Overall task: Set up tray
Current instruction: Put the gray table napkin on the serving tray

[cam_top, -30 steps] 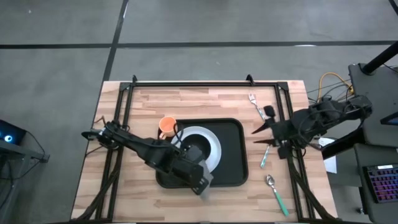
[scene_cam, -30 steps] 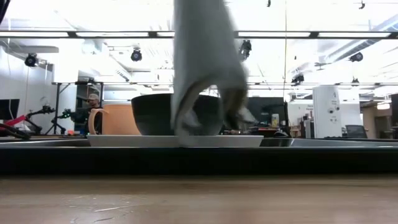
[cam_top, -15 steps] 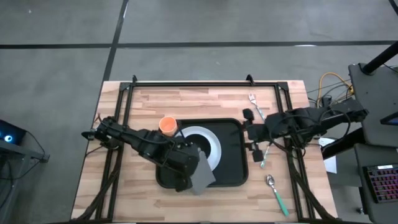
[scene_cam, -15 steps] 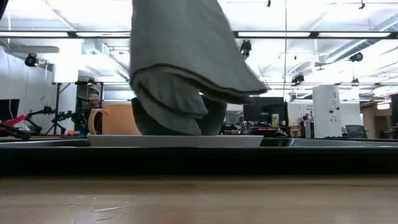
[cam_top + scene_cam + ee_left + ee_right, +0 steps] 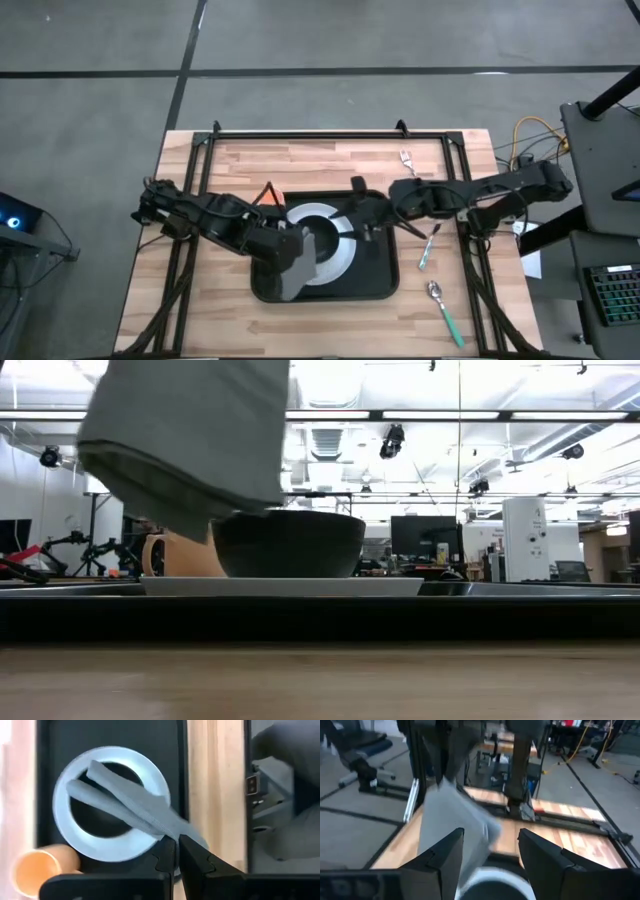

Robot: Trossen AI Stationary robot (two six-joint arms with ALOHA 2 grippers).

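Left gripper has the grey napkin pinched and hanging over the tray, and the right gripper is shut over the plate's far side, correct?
Not quite: the right gripper is open, its fingers standing clearly apart in the right wrist view. The rest holds: the left gripper pinches the grey napkin above the black tray, with the right gripper near the white plate.

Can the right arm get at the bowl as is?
Probably yes. The right end effector is open at the bowl's right side, nothing between them. The napkin in the left end effector hangs over its left side and could crowd it.
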